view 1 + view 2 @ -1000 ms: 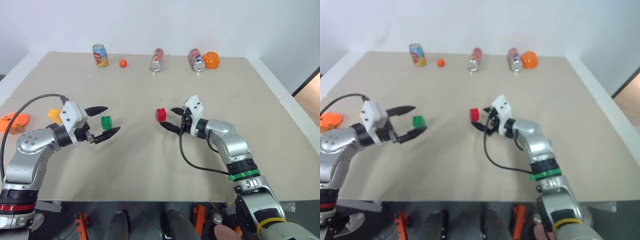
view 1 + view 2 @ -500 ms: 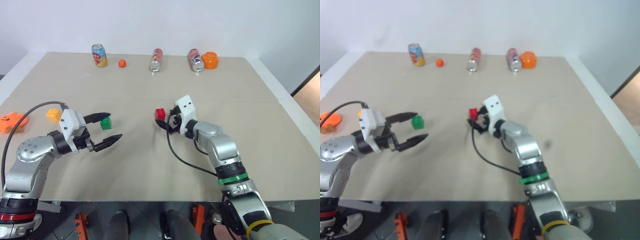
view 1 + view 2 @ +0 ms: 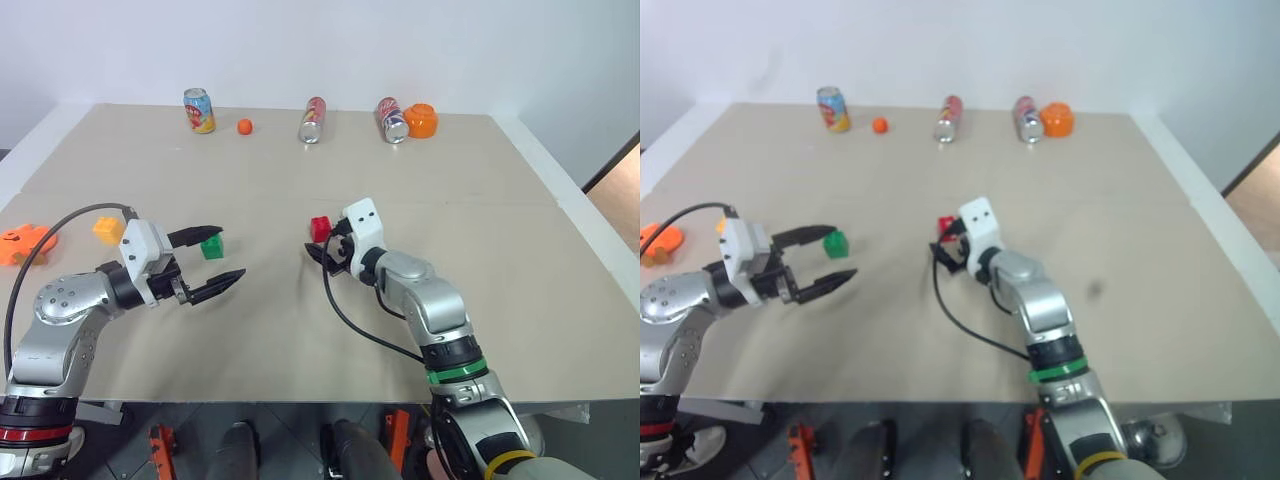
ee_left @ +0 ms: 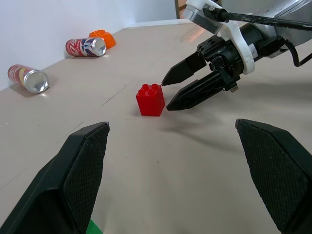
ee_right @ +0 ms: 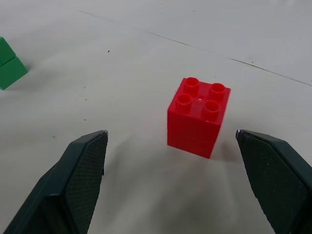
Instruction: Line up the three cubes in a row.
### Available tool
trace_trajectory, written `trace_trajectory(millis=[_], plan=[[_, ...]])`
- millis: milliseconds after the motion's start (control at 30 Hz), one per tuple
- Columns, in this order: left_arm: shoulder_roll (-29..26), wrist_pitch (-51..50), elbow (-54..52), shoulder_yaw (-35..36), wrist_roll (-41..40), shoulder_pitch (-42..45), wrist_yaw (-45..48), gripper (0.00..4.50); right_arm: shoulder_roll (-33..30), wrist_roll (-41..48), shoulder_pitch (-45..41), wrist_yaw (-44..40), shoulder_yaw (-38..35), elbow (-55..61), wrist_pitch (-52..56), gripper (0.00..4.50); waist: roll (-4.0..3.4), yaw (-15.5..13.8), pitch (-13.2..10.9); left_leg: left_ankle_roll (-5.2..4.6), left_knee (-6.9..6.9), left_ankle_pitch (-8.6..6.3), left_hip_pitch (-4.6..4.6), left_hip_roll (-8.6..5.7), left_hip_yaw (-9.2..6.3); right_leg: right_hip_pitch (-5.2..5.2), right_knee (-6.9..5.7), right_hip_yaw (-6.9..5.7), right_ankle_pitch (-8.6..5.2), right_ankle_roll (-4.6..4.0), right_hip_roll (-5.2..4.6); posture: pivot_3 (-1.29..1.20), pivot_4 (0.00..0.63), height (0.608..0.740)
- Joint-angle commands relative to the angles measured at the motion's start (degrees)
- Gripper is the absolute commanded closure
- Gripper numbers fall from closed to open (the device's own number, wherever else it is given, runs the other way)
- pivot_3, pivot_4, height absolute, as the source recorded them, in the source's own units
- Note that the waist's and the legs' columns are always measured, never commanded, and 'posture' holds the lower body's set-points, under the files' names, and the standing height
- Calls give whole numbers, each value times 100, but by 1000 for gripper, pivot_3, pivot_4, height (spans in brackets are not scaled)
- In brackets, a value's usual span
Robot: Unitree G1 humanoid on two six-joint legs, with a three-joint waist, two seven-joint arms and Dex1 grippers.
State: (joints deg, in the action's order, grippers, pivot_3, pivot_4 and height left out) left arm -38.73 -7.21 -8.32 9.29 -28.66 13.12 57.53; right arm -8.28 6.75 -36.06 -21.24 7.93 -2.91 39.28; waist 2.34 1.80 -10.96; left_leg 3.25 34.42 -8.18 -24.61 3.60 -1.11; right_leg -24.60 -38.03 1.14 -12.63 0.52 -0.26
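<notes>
The red cube (image 3: 320, 228) stands mid-table, directly ahead of my right gripper (image 3: 321, 243), whose open fingers point at it from just short of it without touching. In the right wrist view the red cube (image 5: 198, 117) sits between and beyond the two fingers (image 5: 73, 185). The green cube (image 3: 211, 247) lies to the left, close by the far finger of my open left gripper (image 3: 230, 252), which holds nothing. Farther left lies the yellow-orange cube (image 3: 107, 230). The left wrist view looks across at the red cube (image 4: 150, 100) and the right gripper (image 4: 165, 95).
At the table's far edge are an upright can (image 3: 200, 110), a small orange ball (image 3: 245, 126), two cans lying down (image 3: 313, 120) (image 3: 392, 120) and an orange round thing (image 3: 422, 120). An orange toy (image 3: 20, 243) lies at the left edge.
My right gripper has swung left and turned, so its open fingers now point at the red cube from close by. The left gripper has stayed about where it was, and no cube has moved.
</notes>
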Motion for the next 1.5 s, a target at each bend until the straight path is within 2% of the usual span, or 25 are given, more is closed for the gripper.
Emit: trace_trajectory(millis=[33, 767, 1200, 1233, 1300, 1333, 1467, 1500], plan=[[8, 46, -206, 34, 10, 27, -45, 209, 95, -98, -49, 115, 91, 137, -186, 147, 0, 0, 0, 0, 0, 0, -1, 0, 0, -1, 0, 0, 0, 0, 0, 0, 150, 740], [47, -202, -525, -13, -31, 47, -288, 209, 540, -390, -635, 816, -139, -1277, -902, 147, 0, 7, 0, 0, 1, 0, -36, 5, 5, -46, -5, 7, 21, 21, 8, 0, 150, 740], [91, -308, -653, -8, 0, 35, -429, 209, 373, -397, -782, 607, -190, -1600, -1180, 147, 0, 11, 0, -1, 1, 1, -38, 5, 4, -48, -6, 8, 25, 19, 11, 0, 150, 740], [88, -309, -654, 0, -2, 33, -431, 157, 375, -385, -781, 595, -204, -1607, -1179, 555, 0, 11, 0, -1, 1, 1, -38, 6, 4, -48, -6, 8, 25, 19, 12, 0, 150, 740], [84, -305, -646, 9, 4, 33, -435, 157, 360, -386, -785, 582, -216, -1634, -1205, 922, 0, 13, 0, -1, 1, 1, -39, 6, 4, -48, -6, 8, 25, 19, 12, 0, 150, 740], [84, -298, -635, 11, 10, 36, -437, 157, 352, -381, -790, 573, -225, -1654, -1219, 1367, 0, 14, 0, -1, 1, 1, -39, 5, 5, -48, -6, 9, 25, 19, 11, 0, 150, 740], [81, -277, -599, 16, 20, 51, -447, 157, 339, -346, -822, 545, -275, -1716, -1221, 2624, 0, 21, 0, -1, 2, 1, -39, 5, 5, -48, -6, 10, 26, 20, 11, 0, 150, 740], [76, -270, -583, 23, 15, 52, -441, 157, 317, -362, -823, 514, -258, -1713, -1245, 3079, 0, 22, 0, -1, 2, 1, -39, 5, 5, -48, -6, 10, 26, 19, 11, 0, 150, 740]])
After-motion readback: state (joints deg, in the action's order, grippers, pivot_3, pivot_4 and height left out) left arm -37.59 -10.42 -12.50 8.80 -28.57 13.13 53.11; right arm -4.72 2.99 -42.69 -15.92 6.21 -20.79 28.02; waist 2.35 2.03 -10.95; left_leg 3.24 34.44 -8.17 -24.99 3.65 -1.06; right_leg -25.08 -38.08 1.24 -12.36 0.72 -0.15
